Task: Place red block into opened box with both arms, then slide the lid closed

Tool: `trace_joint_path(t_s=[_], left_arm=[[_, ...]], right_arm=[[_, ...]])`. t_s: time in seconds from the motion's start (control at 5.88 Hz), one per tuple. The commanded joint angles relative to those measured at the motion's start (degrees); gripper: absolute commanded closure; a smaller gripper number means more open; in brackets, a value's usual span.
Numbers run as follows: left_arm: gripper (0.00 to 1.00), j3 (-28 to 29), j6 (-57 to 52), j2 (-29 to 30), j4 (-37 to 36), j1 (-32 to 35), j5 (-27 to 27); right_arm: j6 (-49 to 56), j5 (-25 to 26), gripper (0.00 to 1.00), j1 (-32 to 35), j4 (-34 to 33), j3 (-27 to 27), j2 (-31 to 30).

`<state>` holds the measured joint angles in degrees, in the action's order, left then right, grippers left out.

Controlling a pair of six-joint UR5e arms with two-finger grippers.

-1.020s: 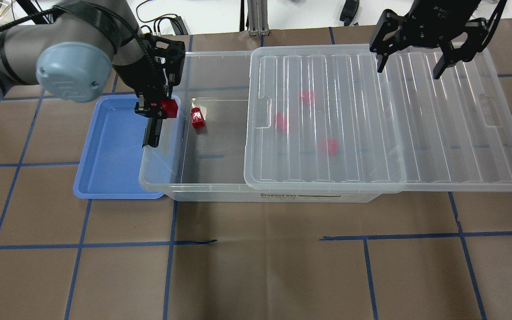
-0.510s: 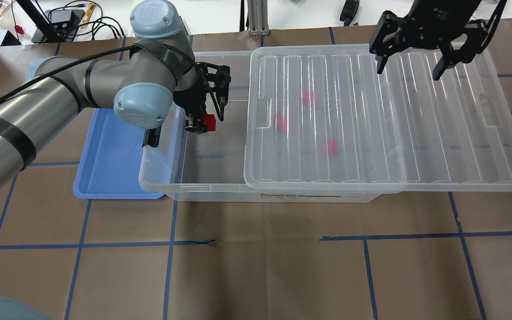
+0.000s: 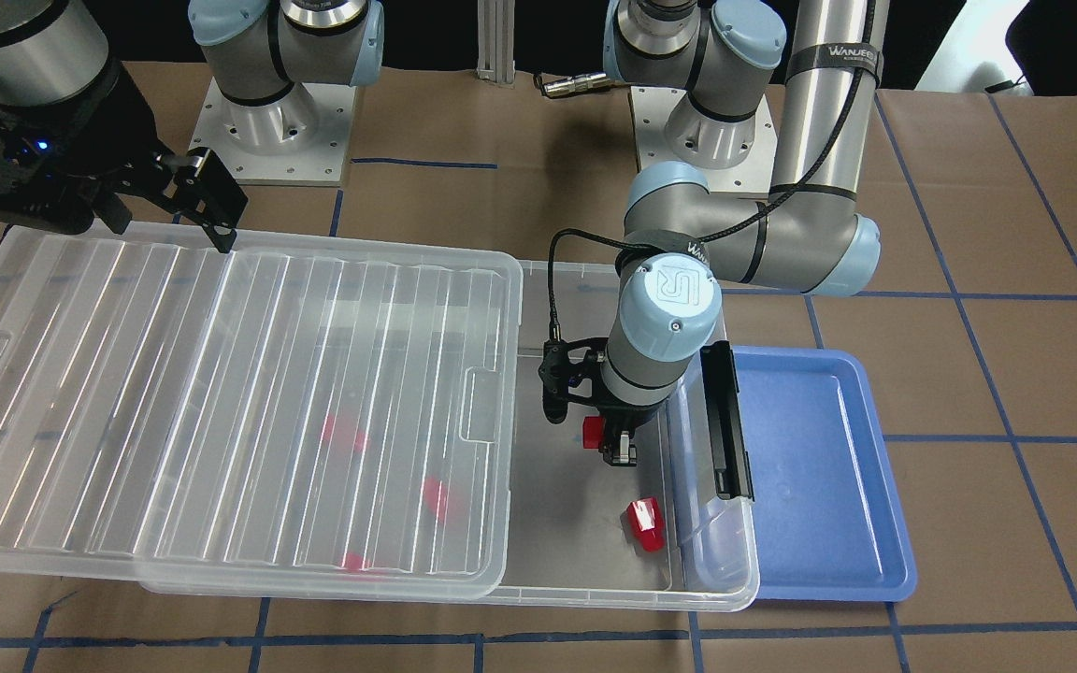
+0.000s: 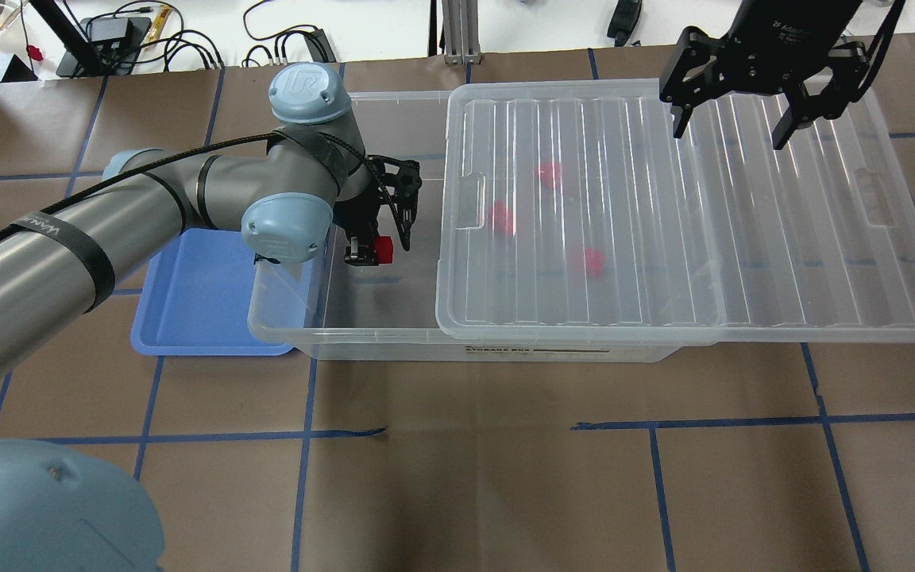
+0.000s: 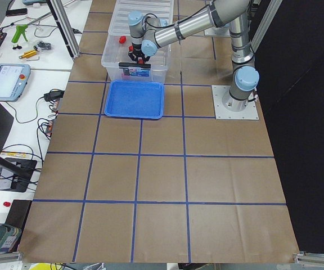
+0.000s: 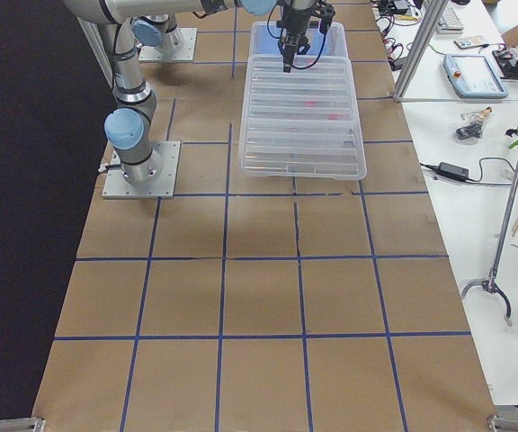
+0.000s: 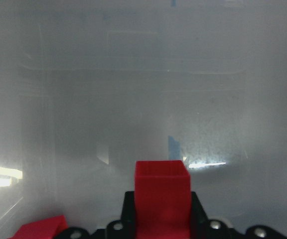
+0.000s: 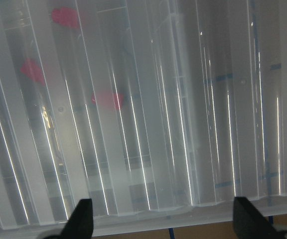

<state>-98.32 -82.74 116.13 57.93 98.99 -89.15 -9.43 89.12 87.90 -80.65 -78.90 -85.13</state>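
Note:
My left gripper (image 4: 374,248) is shut on a red block (image 4: 384,250) and hangs low inside the uncovered left end of the clear box (image 4: 362,340). The left wrist view shows that block (image 7: 162,194) between the fingers, close above the box floor. A second red block (image 3: 644,523) lies on the floor near the latch end and is hidden by my arm in the overhead view. The ridged lid (image 4: 664,214) covers the rest of the box and overhangs its right end. My right gripper (image 4: 729,135) is open above the lid's far edge, holding nothing.
Three more red blocks (image 4: 550,173) show blurred under the lid. A blue tray (image 4: 195,302) lies against the box's left end, beside the black bar latch (image 3: 724,430). Brown paper with blue tape lines covers the table (image 4: 457,477).
My left arm carried the red block from over the tray's edge rightward into the box's open end and lower. The loose block in the box is now behind my arm. The right gripper stayed put.

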Motion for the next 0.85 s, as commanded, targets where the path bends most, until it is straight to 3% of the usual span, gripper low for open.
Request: trace_joint_path(t_s=[0.0, 0.34, 0.51, 0.68], left_arm=[[0.79, -0.1, 0.1, 2.3, -0.5, 0.0, -0.1], [0.66, 0.0, 0.2, 2.6, -1.2, 0.0, -0.1], [0.02, 0.1, 0.5, 2.5, -1.1, 0.0, -0.1], [0.02, 1.3, 0.6, 2.1, -0.5, 0.0, -0.1]], right_arm=[[0.1, 0.2, 0.0, -0.1, -0.2, -0.1, 0.1], [0.6, 0.3, 0.0, -0.2, -0.4, -0.1, 0.1], [0.6, 0.3, 0.0, -0.2, -0.4, -0.1, 0.1], [0.6, 0.4, 0.0, -0.3, -0.3, -0.1, 0.1]])
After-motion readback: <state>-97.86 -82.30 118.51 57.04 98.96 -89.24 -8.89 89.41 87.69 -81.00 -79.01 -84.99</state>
